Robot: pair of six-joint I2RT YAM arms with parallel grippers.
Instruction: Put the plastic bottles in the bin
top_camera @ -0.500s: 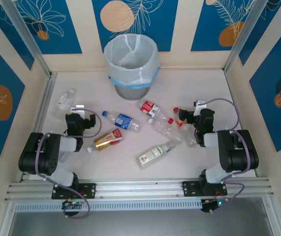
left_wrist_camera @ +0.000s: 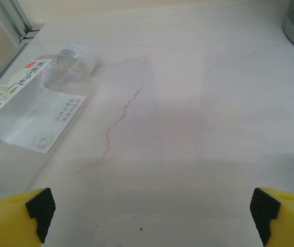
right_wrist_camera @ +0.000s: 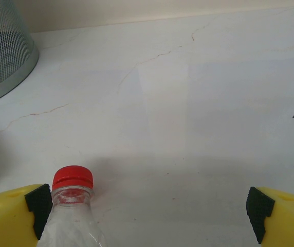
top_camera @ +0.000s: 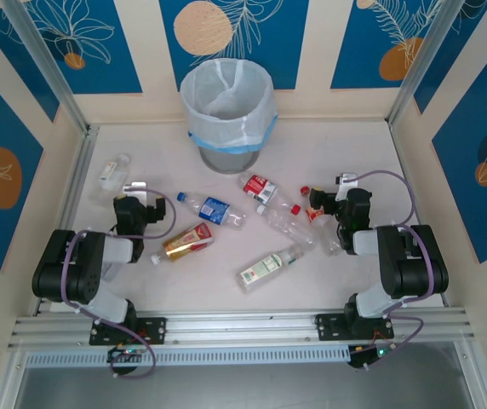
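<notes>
**Partner:** Any writing to log?

**Me:** One label, in the left wrist view. A white-capped bottle lies ahead of my left claw and off to its left, cap pointing away. The label is white with a small red mark, a row of characters too fine for me to read, a barcode at the frame edge and a flower sketch. From overhead I get colours only: the blue-label bottle, gold-red bottle, red-label bottle and green-white bottle. No text is legible on any of them.

**Partner:** What do the wrist views add?

**Me:** The right wrist view shows a red-capped bottle with its neck just inside the left pad of my right claw. I can't tell whether it touches the pad. The bin shows its white bag and blue band from above. The wrist views catch its grey mesh wall instead, ahead-right of the left claw and ahead-left of the right.

**Partner:** Claws?

**Me:** Both are spread wide with nothing held.

**Partner:** Anything in the way?

**Me:** Ahead of each claw lies bare tabletop, pale with thin reddish veins. Overhead, all the coloured-label bottles lie flat between my two claws, on the near side of the bin.
</notes>
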